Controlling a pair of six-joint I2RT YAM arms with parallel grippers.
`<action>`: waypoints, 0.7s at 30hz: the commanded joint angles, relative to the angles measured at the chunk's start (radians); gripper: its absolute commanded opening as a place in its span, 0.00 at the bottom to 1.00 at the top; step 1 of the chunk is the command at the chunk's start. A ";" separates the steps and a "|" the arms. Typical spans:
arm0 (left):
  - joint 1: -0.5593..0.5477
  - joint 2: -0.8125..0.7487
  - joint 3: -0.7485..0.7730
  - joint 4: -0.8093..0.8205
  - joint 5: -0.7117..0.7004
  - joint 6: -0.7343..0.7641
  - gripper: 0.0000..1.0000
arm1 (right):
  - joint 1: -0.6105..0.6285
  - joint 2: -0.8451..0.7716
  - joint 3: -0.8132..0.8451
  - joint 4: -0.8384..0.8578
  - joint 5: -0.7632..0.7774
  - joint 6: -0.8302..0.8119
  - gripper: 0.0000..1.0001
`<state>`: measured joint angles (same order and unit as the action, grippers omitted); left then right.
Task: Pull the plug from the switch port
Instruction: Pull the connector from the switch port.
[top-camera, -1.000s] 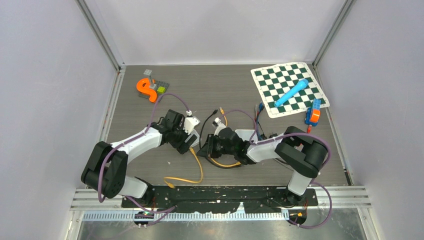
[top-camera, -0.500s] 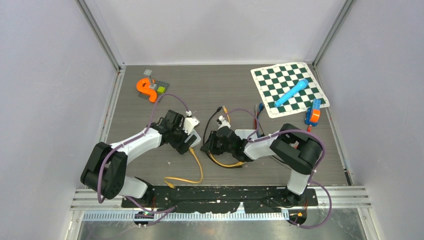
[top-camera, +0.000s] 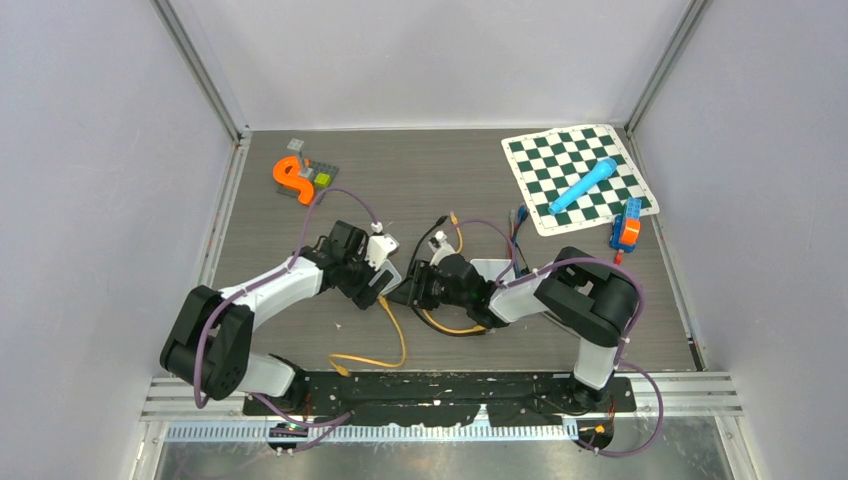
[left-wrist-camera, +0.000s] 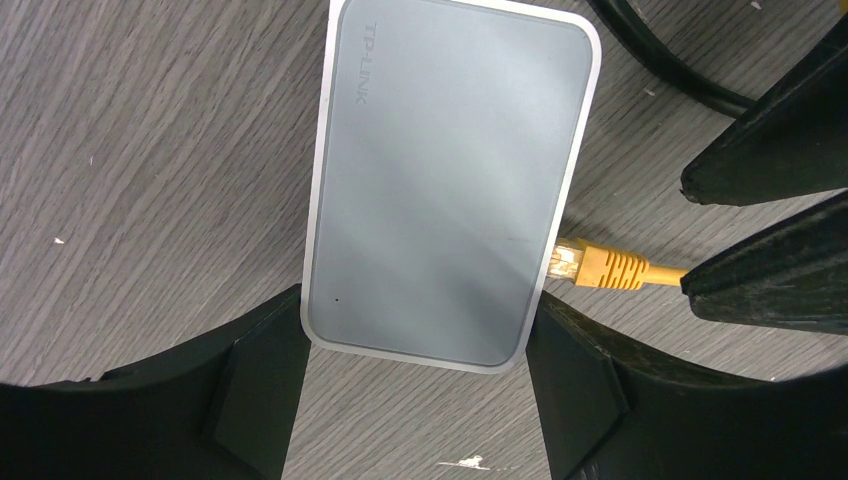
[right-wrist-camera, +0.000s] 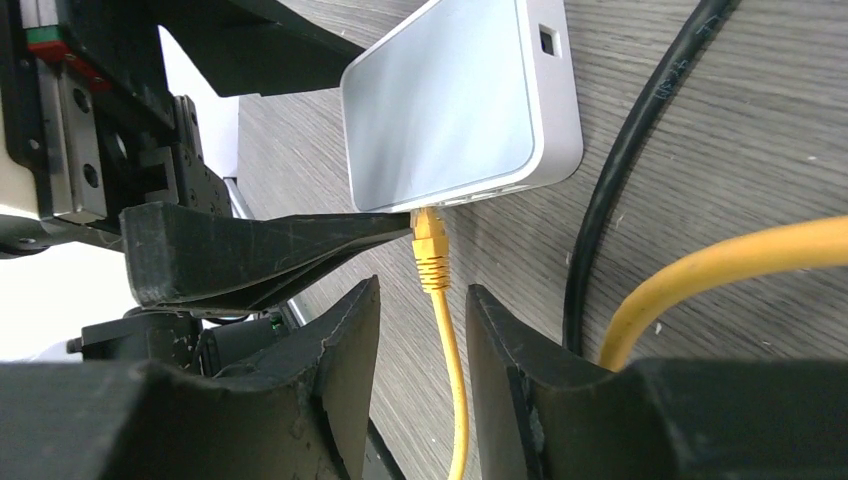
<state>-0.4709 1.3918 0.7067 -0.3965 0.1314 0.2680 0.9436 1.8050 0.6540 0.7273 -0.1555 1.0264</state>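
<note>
**Left wrist view: switch clamped, plug seated in its port**

Nearest you in the top external view, a loose run of yellow cable curls across the bench on the near side of the switch. The switch lies flat on the bench between your two arms.

Your left fingers stand wide and press against the two long sides of the switch at its near end, so they have hold of it.

The yellow plug sits in a port on the side of the switch that faces the right arm, and its cable leads straight away from the switch.

Your right fingers are parted, one on each side of that cable just behind the plug. The right wrist view shows a gap on both sides, so they grip nothing. One left finger reaches in beside the plug there.

A black cable bends past the switch on the right arm's side.

Well beyond the switch, at the far right, a blue cylinder lies on a checkered mat. An orange S-shaped piece sits far off to the left.
</note>
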 joint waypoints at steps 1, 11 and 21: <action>0.003 -0.036 -0.002 0.046 0.000 -0.013 0.75 | 0.006 0.001 -0.006 0.066 -0.031 0.007 0.45; 0.003 -0.028 0.001 0.050 0.018 -0.014 0.75 | 0.011 0.086 0.026 0.087 -0.040 0.042 0.45; 0.003 0.005 0.016 0.033 0.041 -0.012 0.75 | 0.006 0.155 0.107 0.061 -0.034 0.051 0.45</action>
<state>-0.4709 1.3911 0.7040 -0.3931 0.1406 0.2672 0.9482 1.9362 0.7200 0.7853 -0.2043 1.0725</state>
